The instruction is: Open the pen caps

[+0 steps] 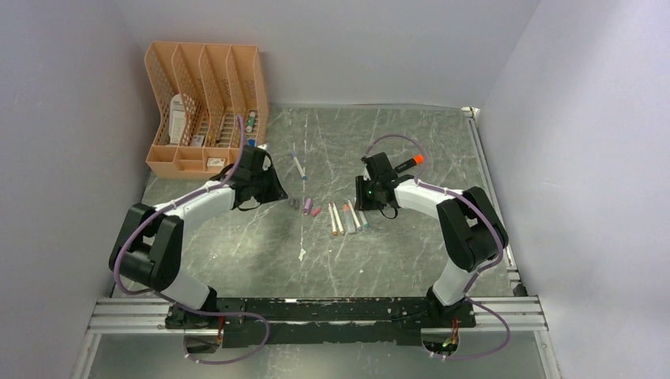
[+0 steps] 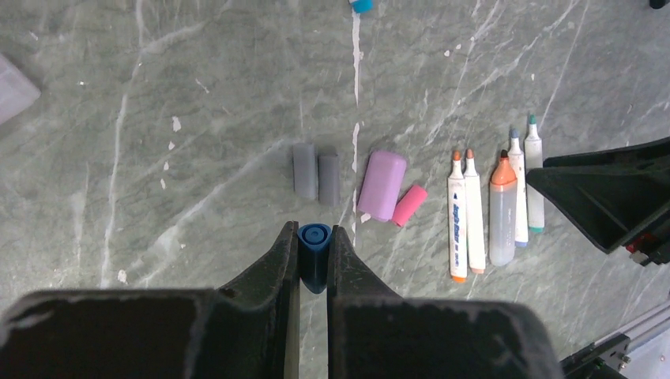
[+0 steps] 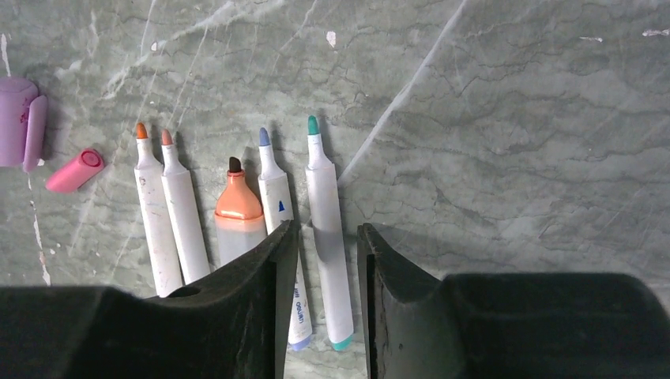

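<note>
Looking from above, a peach plastic slotted file organiser (image 1: 205, 103) is seen at the rear left of the grey marbled table (image 1: 411, 253); print on the items inside is too small to be read.

In the left wrist view, the left gripper (image 2: 314, 233) is clamped on a stubby blue plastic pen cap (image 2: 314, 239). Beyond it, two grey cylindrical caps (image 2: 316, 174) lie side by side, with a wide purple cap (image 2: 382, 185) and a small pink cap (image 2: 409, 205) just beside them. Blue print on a white orange-tipped pen barrel (image 2: 457, 225) cannot be read.

In the right wrist view, the right gripper (image 3: 325, 230) is held with jaws parted astride a white green-tipped pen (image 3: 324, 197). A small blue triangle is marked on the neighbouring blue-tipped white pen (image 3: 275, 193).
</note>
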Available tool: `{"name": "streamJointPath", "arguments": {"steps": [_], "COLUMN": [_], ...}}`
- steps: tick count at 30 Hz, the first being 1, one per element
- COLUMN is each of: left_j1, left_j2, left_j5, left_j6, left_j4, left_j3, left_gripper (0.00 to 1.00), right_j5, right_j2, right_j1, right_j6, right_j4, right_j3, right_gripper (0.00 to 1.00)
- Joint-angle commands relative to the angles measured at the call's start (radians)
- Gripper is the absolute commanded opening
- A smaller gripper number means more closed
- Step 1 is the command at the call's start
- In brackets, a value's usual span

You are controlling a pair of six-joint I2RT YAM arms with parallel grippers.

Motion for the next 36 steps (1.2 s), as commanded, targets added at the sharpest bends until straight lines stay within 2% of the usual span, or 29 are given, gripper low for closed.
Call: {"name": "streamJointPath", "arguments": {"steps": [1,11,21,26,29,31,34,36], "left_j1": [-0.024,-0.081,-0.094,-0.094,-0.096,-0.097,-0.097,-0.097], "left_j2": [0.047,0.18,0.238,0.203,0.135,0.077,-0.022,-0.101], "left_j5": [-0.052,-0.154,-0.186,-0.184,-0.176,-0.173,-0.183,-0.19], "left_j6": [0.024,0.032,0.035,0.034,0.031,0.032,0.038,0.039], "left_j4": [-0.008,-0.058,-0.089,-0.104,-0.122,-0.148,-0.209,-0.241], "left_j3": [0.063,0.138,0.157,0.141,0.128,0.124,0.135,0.134], "left_gripper": [0.12,0.18,0.39,0.54,0.61,0.77,0.81,0.99], "right_j5": [-0.009,-0.02,-0.055,-0.112,-0.16,-0.179,-0.169,-0.159], "right_j2": [-0.043,-0.161,-0.172,-0.095,-0.024,0.049,0.148,0.212], "right_j1": [-0.007,-0.012,-0.018,-0.017,-0.014,-0.007,0.013,0.017], "right_j6": [-0.004,-0.012,-0.025,-0.052,-0.076,-0.09,-0.109,-0.121], "right_j4": [0.005,-0.066,-0.077,-0.055,-0.003,0.016,0.037,0.042], "right_j3": [-0.006,0.024,0.052,0.144,0.213,0.29,0.393,0.465], "right_gripper": [0.34,0.39,0.42,0.45,0.58,0.62,0.63,0.63]}}
